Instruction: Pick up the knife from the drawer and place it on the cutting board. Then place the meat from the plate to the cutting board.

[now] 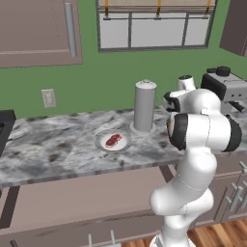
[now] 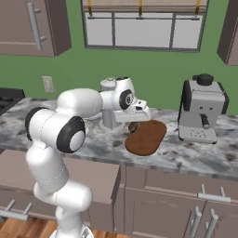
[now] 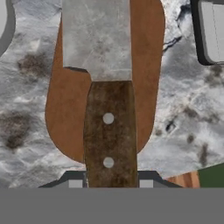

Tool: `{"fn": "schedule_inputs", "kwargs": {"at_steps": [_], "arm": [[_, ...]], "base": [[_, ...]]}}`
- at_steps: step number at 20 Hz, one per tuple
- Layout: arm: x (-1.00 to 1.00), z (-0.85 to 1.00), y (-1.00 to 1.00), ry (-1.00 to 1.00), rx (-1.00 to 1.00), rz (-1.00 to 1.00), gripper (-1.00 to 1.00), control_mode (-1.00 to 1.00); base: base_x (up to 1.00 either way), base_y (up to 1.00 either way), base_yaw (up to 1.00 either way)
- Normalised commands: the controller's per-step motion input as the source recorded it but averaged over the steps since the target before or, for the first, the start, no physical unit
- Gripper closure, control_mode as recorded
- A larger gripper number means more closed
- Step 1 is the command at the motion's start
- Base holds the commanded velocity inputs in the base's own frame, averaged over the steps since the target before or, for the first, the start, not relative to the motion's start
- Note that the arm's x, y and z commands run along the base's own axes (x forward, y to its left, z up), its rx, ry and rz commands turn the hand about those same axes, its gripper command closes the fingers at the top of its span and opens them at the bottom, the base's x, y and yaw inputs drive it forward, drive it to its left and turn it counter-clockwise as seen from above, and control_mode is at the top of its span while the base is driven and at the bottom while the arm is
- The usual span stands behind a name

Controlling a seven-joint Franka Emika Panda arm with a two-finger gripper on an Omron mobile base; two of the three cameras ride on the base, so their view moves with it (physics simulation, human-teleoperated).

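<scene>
The knife (image 3: pixel 109 94) is clamped by its handle in the gripper (image 3: pixel 110 183), held over the board (image 2: pixel 146 136). Lowering and release are called for next. The meat (image 1: pixel 113 140) is left waiting on the plate (image 1: pixel 102 144), far left.
</scene>
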Motion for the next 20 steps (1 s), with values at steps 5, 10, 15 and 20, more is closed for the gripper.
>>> {"fn": "schedule_inputs", "kwargs": {"at_steps": [5, 10, 15, 20], "arm": [[0.37, 0.0, -0.39, 0.03, 0.01, 0.03, 1.0, -1.0], [0.22, -0.06, -0.36, 0.0, 0.0, 0.06, 1.0, -1.0], [0.03, -0.22, -0.39, 0.0, 0.0, 0.1, 1.0, -1.0], [0.0, -0.32, -0.22, 0.0, 0.01, 0.08, 1.0, -1.0]], "base": [[0.0, 0.0, 0.0], [0.0, 0.0, 0.0], [0.0, 0.0, 0.0], [0.0, 0.0, 0.0]]}}
